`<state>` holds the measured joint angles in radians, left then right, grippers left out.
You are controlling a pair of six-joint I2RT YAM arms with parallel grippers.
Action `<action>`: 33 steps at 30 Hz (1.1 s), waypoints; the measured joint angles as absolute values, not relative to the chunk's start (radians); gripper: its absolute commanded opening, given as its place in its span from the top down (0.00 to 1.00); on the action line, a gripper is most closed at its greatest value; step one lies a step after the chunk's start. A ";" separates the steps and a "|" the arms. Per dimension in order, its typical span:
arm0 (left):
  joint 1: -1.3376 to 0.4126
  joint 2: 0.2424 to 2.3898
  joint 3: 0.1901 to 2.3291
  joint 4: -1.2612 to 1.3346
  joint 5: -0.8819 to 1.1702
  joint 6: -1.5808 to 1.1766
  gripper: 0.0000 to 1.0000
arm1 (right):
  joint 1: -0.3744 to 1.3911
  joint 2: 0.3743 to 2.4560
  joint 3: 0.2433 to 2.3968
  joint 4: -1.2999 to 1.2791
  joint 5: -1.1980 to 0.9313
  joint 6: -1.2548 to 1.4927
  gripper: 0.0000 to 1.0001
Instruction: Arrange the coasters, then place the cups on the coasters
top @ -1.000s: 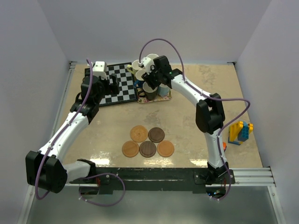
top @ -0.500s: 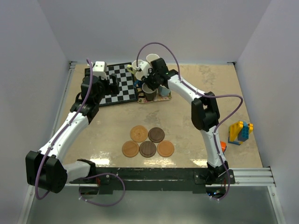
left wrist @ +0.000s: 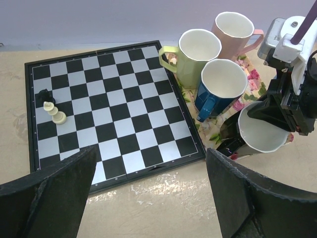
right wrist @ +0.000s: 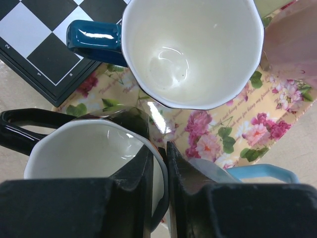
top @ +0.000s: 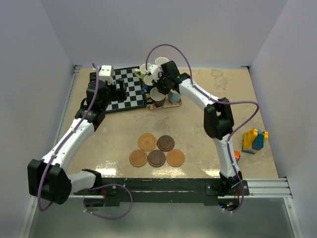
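Beige tabletop (top: 124,129), floral tray (right wrist: 223,134) up top-centre. My right pincer (right wrist: 157,161) pinches the rim of the black cup (right wrist: 74,148) there, one finger inside. Glazed ceramic, I'd guess: stiff, slick, chippable, so the rim wall works. Five coasters (top: 156,150) sit lower centre. My left pincer (left wrist: 150,150) is spread wide.

Right end effector (right wrist: 158,148) lowered, closed onto black cup (right wrist: 74,151) rim.

R wrist view: black glazed mug (right wrist: 79,148) cut off at bottom edge, near rim covered by right gripper (right wrist: 158,146). Light-blue glazed mug (right wrist: 260,172) mostly hidden behind a finger. Pink glazed mug (right wrist: 292,44) cut by R edge. Top view: small orange object (top: 237,154) part-hidden behind arm, ID n/a.
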<state>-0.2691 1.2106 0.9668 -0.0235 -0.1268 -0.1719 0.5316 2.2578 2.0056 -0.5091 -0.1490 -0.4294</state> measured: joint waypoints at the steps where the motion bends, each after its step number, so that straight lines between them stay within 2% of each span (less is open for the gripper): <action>1: -0.269 1.211 0.967 -0.024 -0.127 -0.172 0.04 | 0.532 2.258 2.006 -0.509 -0.149 -0.429 1.00; 12: -0.269 1.211 0.967 -0.023 -0.135 -0.172 0.04 | 0.532 2.236 2.001 -0.514 -0.121 -0.365 1.00; 24: -0.269 1.150 0.947 -0.009 -0.205 -0.168 0.04 | 0.532 1.990 1.982 -0.516 -0.118 -0.152 1.00; 33: -0.269 1.081 0.939 0.016 -0.339 -0.134 0.02 | 0.550 1.688 1.604 -0.474 -0.094 0.188 1.00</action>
